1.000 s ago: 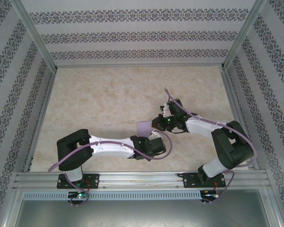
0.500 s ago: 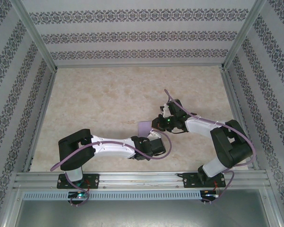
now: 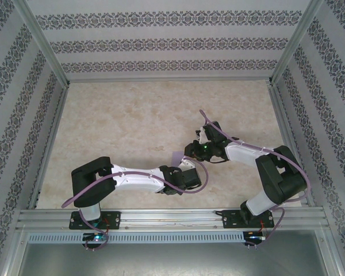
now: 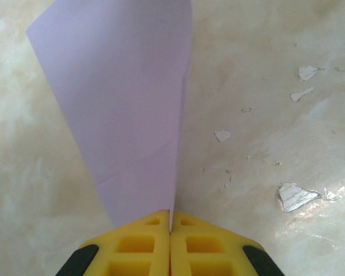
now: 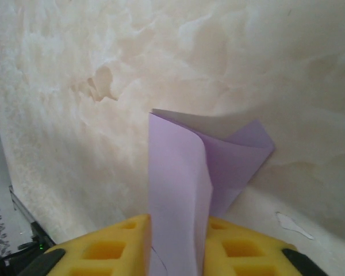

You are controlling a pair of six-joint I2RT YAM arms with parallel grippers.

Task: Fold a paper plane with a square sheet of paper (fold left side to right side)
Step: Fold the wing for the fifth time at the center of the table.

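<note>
The square sheet of paper (image 3: 176, 157) is lavender and held off the table between the two arms, near the table's middle. My left gripper (image 4: 171, 217) is shut on the near edge of the sheet (image 4: 121, 98), which rises away from its yellow fingers (image 4: 139, 241) as a tall flat panel. My right gripper (image 5: 178, 221) has its jaws apart, and the sheet (image 5: 175, 178) stands loosely in the gap and curls over into a soft bend. In the top view the left gripper (image 3: 182, 165) comes at the paper from below and the right gripper (image 3: 190, 151) from the right.
The marble-look tabletop (image 3: 132, 121) spreads wide behind and left of the arms, with small chips in its surface (image 4: 293, 195). Patterned walls and metal frame posts (image 3: 46, 52) close in the table on three sides. A metal rail (image 3: 172, 215) runs along the near edge.
My left gripper has closed onto the paper's edge. My right gripper's jaws have come apart from their shut grip. In the top view the paper now looks narrower.
</note>
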